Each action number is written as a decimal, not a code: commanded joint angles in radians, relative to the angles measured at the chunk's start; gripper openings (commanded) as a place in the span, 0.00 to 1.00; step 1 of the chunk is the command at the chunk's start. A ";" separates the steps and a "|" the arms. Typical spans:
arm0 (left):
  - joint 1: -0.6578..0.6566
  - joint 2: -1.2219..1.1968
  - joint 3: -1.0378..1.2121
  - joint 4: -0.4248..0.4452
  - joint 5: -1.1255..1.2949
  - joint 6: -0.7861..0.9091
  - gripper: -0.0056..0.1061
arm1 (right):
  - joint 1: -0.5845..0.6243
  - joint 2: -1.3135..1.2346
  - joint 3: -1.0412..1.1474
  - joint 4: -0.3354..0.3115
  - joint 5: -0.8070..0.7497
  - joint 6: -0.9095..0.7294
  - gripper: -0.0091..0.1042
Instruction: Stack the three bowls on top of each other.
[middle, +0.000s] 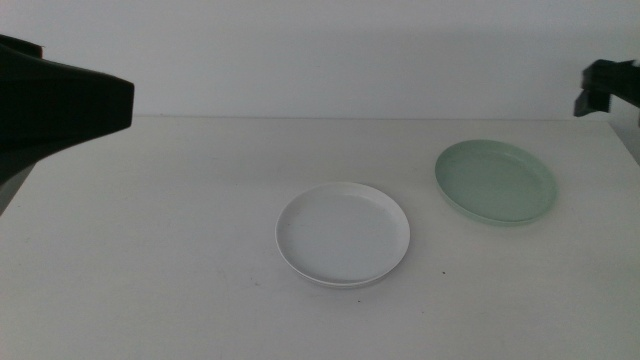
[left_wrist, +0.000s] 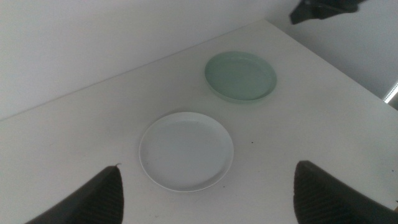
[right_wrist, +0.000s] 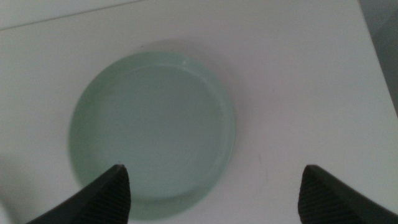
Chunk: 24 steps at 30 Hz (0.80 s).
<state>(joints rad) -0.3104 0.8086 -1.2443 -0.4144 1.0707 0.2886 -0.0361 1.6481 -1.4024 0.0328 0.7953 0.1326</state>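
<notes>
A white bowl (middle: 343, 235) (left_wrist: 186, 151) lies at the table's middle. A thin second edge shows under its near rim; I cannot tell if that is another bowl. A pale mint green bowl (middle: 496, 181) (left_wrist: 241, 76) (right_wrist: 152, 134) rests to its right, further back. No third bowl shows on its own. My left gripper (left_wrist: 209, 169) is open, high over the table's left side (middle: 62, 100), looking down at both bowls. My right gripper (right_wrist: 212, 169) is open, raised at the far right (middle: 610, 86), with the green bowl below its jaws. Both hold nothing.
The white table (middle: 170, 250) ends at a pale back wall (middle: 330, 50). Its right edge (right_wrist: 373, 56) runs close to the green bowl. The right arm's dark body shows in the left wrist view (left_wrist: 323, 9).
</notes>
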 joint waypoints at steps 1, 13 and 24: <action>0.001 -0.005 0.006 -0.004 -0.013 -0.006 0.89 | -0.014 0.087 -0.083 0.000 0.036 -0.029 0.90; 0.001 -0.005 0.006 -0.004 -0.013 -0.006 0.89 | -0.071 0.471 -0.380 0.135 0.173 -0.106 0.90; 0.001 -0.005 0.006 -0.004 -0.013 -0.006 0.89 | -0.072 0.606 -0.409 0.144 0.176 -0.106 0.76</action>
<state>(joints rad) -0.3104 0.8086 -1.2443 -0.4144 1.0707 0.2886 -0.1003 2.2517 -1.8012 0.1748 0.9699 0.0360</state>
